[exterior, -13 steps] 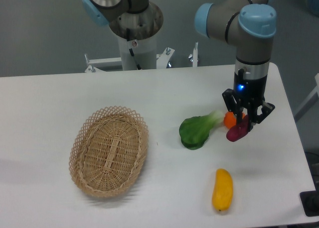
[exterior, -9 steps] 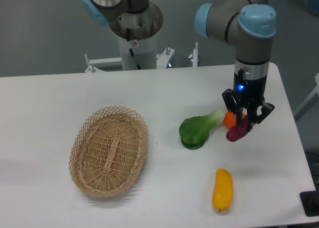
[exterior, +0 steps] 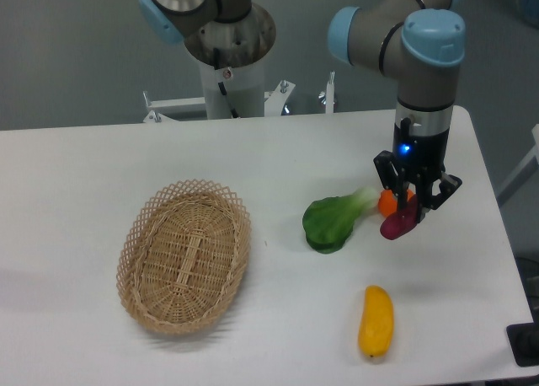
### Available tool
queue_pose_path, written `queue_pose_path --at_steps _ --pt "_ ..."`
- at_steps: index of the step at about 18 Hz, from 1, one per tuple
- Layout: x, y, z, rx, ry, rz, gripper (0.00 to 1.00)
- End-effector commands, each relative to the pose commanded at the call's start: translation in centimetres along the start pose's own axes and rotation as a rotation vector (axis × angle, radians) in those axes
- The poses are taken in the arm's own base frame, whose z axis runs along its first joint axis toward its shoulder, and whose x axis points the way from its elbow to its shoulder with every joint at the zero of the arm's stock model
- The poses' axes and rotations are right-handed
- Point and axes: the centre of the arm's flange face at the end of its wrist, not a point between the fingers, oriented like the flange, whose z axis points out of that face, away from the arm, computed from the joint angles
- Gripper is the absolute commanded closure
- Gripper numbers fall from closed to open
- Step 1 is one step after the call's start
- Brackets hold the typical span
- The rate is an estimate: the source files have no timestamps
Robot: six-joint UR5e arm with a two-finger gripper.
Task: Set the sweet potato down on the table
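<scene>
The magenta-purple sweet potato hangs between the fingers of my gripper, which is shut on its upper end. It is held at the right side of the white table, well above the surface, tilted down to the left. Its top is hidden by the fingers. The round orange fruit lies right behind it, partly covered by the gripper.
A green leafy vegetable lies just left of the gripper. A yellow oblong vegetable lies near the front edge. An empty wicker basket sits at the left centre. The table's right edge is close to the gripper.
The gripper with the sweet potato has hardly moved; nothing else has moved.
</scene>
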Motion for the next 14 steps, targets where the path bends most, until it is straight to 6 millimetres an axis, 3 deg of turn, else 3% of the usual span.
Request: queue_pose_path --at_steps 7,14 --pt "0.1 0.4 1.1 -0.039 -0.005 0.000 0.70" --pt "-0.2 1.7 7.0 -0.076 -0.008 0.015 0.70"
